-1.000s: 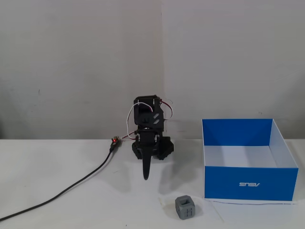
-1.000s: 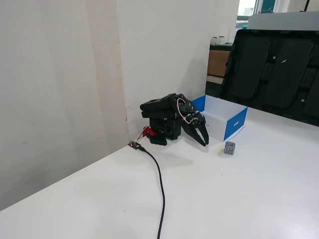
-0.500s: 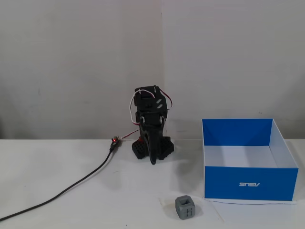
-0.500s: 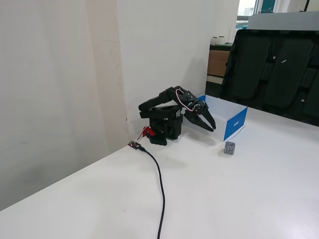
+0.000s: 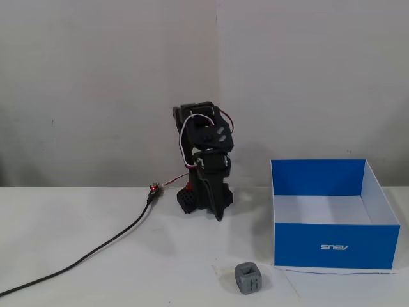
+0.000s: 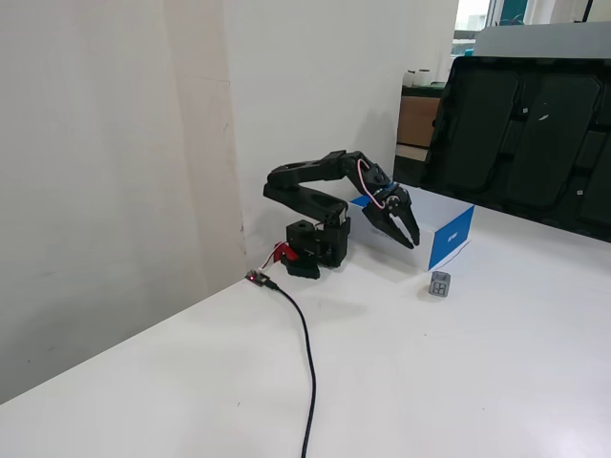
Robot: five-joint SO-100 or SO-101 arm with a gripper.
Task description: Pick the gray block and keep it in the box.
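While the block point(image 5: 249, 278) sits on the table point(image 5: 96, 256) nearest the front fixed camera, just left of the box's point(image 5: 335, 246) front corner, my gripper point(image 5: 218, 214) hangs farther back, empty, jaws nearly together, pointing down.

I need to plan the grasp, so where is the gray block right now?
The gray block sits on the table, just left of the box near its front corner in a fixed view, apart from the gripper.
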